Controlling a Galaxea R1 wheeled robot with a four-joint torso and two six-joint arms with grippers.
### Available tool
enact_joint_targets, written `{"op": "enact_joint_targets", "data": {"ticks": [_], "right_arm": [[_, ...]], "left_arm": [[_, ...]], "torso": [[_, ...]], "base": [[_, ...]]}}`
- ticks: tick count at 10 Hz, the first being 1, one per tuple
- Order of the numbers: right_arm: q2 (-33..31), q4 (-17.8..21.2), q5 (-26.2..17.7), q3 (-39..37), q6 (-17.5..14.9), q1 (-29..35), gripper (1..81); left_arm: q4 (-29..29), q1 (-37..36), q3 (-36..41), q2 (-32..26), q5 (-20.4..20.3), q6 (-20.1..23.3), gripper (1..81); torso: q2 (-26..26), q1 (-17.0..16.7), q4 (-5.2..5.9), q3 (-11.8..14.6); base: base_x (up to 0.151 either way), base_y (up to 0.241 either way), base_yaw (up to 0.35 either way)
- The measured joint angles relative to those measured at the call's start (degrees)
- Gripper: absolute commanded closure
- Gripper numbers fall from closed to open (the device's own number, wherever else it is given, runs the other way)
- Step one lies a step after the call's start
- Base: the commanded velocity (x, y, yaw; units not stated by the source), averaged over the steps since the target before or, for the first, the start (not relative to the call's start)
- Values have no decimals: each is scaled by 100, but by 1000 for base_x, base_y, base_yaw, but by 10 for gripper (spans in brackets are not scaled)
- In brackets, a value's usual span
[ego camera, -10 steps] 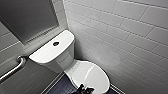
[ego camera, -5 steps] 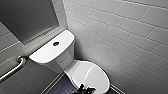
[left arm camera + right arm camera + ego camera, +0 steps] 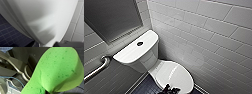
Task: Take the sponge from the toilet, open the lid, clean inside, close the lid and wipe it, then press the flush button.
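The white toilet (image 3: 149, 59) stands against the tiled wall with its oval lid (image 3: 172, 75) down. A small round flush button (image 3: 139, 43) sits in the middle of the flat tank top. The bright green sponge (image 3: 58, 70) looms large in the right wrist view, folded and pinched at its waist, where my right gripper (image 3: 46, 92) is shut on it. In the left wrist view the glossy lid (image 3: 42, 18) lies just in front of my left gripper (image 3: 50, 45), which stands open with nothing in it. A dark part of an arm (image 3: 170, 89) pokes in over the lid's front edge.
A metal grab bar (image 3: 97, 68) runs along the left wall beside the tank. Grey tiled walls (image 3: 209, 37) close in on both sides. Dark blue floor tiles (image 3: 7, 32) lie around the toilet's base.
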Motion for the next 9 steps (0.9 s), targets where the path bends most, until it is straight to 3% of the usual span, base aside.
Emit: {"op": "enact_joint_targets", "data": {"ticks": [9], "right_arm": [[-9,1,2,61,1,0,811]], "left_arm": [[13,-116,245,-115,197,-46,10]], "torso": [[2,0,2,-2]], "base": [[0,0,0]]}}
